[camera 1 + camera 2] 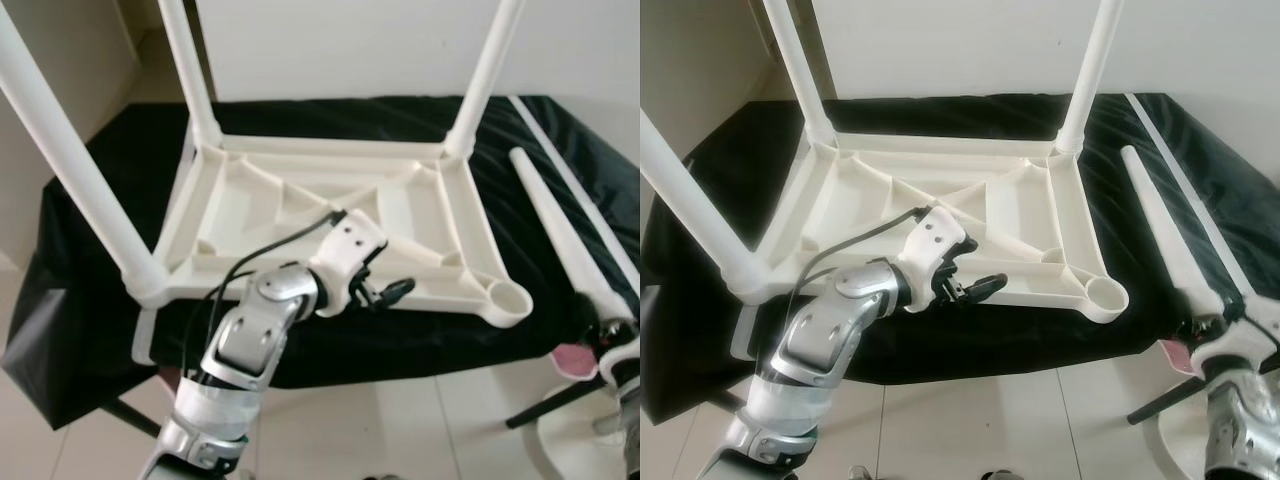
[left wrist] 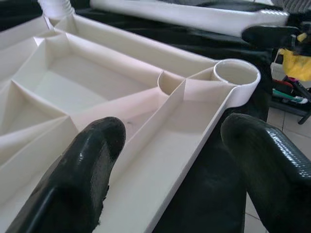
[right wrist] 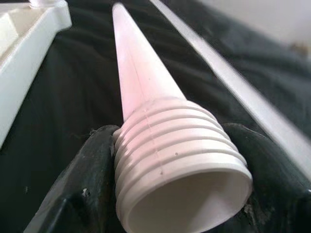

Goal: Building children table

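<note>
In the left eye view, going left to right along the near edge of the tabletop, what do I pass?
Fitted near-left leg → left gripper → empty corner socket → loose leg → right gripper.

Before me stands a worktop (image 1: 110,330) draped in a black cloth (image 1: 560,150) that hangs over its near edge and down past its left corner. Behind its far edge rises a plain white wall (image 1: 350,45), evenly lit by soft daylight. At the far left, a cream-coloured wall (image 1: 60,60) meets it. Under me the floor (image 1: 400,430) is pale, glossy tile with thin grout lines, and a dark leg (image 1: 125,415) slants down beneath the worktop's left corner.
</note>
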